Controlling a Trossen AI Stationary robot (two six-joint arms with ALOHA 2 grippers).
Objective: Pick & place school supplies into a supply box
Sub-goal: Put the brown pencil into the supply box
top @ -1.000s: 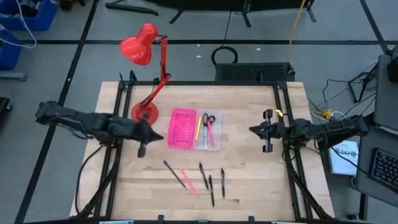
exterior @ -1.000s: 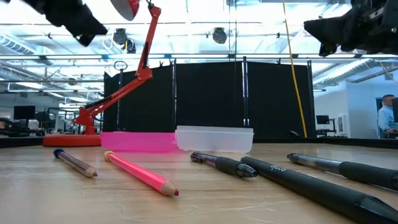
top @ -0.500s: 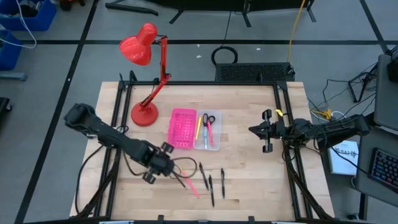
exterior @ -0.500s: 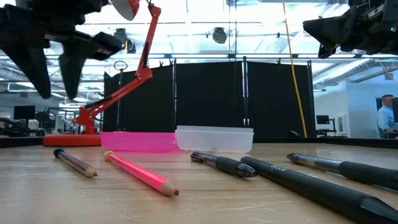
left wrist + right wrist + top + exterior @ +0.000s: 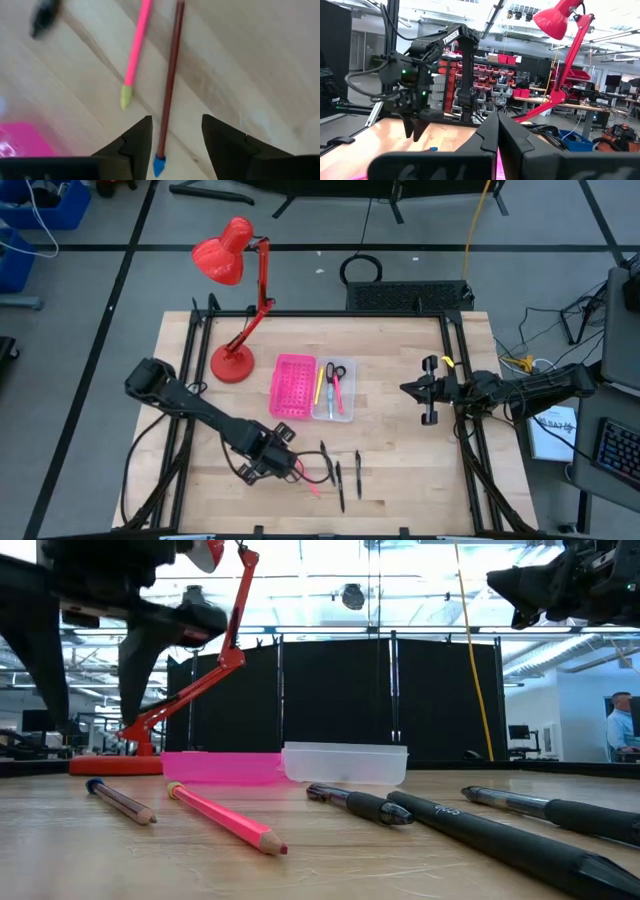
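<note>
My left gripper (image 5: 172, 122) hangs open over the near left part of the table (image 5: 400, 470), fingers pointing down, clear of the wood in the low view (image 5: 95, 725). Its fingertips stand on either side of a brown pencil with a blue end (image 5: 170, 85) without touching it. A pink pencil (image 5: 136, 50) lies just beside that one. Both pencils lie flat on the table (image 5: 120, 802) (image 5: 225, 820). The clear supply box (image 5: 333, 390) holds black-handled scissors and two pencils. My right gripper (image 5: 405, 389) is shut and waits above the table's right side.
A bright pink perforated tray (image 5: 292, 387) stands against the supply box's left side. A red desk lamp (image 5: 232, 360) stands at the far left. Three black pens (image 5: 340, 472) lie on the table to the right of my left gripper.
My left gripper has gone from beside the pink tray toward the table's near edge and a little right, has come down over the two pencils, and has opened. The pencils and pens have stayed where they were.
</note>
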